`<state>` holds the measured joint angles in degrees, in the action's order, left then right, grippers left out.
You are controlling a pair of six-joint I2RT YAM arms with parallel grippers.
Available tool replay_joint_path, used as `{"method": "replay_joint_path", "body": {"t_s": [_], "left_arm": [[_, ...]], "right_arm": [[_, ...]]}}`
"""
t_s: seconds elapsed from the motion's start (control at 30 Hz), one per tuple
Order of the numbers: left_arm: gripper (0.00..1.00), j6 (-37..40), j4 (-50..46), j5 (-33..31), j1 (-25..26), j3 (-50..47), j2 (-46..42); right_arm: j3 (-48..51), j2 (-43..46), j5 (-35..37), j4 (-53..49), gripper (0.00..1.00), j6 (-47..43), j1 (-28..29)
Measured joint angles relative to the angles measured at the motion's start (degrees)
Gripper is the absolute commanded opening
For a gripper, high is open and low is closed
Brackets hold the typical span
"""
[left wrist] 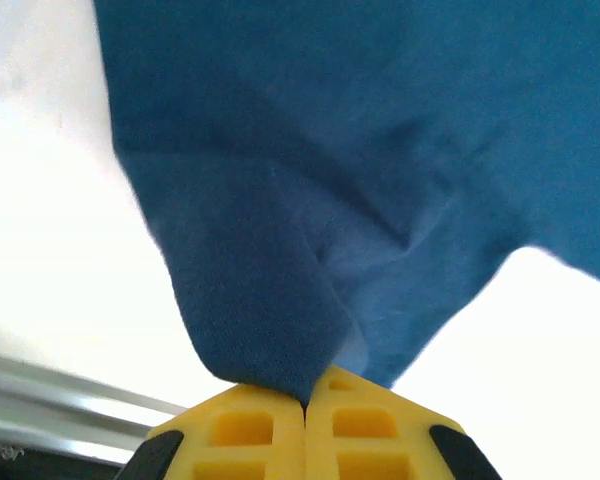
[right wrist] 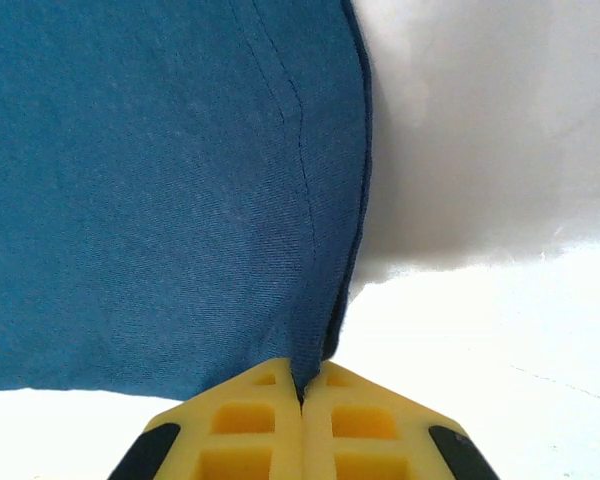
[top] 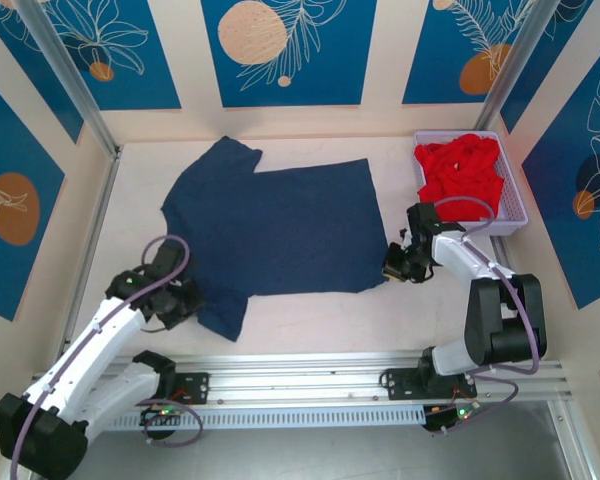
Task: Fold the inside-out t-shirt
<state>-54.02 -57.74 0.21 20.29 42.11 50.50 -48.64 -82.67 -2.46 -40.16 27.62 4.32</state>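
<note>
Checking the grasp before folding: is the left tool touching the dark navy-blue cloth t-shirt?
Touching. Left wrist view: the left tool is shut, pinching a bunched fold of the dark navy-blue cloth t-shirt.

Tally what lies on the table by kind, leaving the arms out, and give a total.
Navy t-shirt: 1
Red cloth heap: 1 (pieces in it cannot be told apart)
Basket: 1
Total: 3

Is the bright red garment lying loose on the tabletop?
No, the bright red cloth garment sits bundled inside the pale lilac plastic basket at the far right.
</note>
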Motion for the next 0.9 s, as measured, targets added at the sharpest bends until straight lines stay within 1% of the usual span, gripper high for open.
{"method": "replay_joint_path", "body": {"t_s": [0.17,0.27,0.53,0.9], "left_arm": [[0.00,8.0,1.2,2.2,-8.6,6.1,3.1],[0.00,11.9,3.2,4.0,-11.9,8.7,5.6],[0.00,19.7,8.6,6.9,-15.8,14.1,13.6],[0.00,24.3,13.6,7.5,-19.5,20.9,22.8]], "right_arm": [[-3.6,-2.7,-1.6,-0.1,0.00,-1.0,-0.8],[-5.8,-5.0,-2.2,-0.1,0.00,-1.6,-0.9],[-11.5,-9.7,-2.6,-0.3,0.00,-2.6,-1.0],[-17.5,-14.3,-2.7,-1.0,0.00,-3.7,-1.3]]}}
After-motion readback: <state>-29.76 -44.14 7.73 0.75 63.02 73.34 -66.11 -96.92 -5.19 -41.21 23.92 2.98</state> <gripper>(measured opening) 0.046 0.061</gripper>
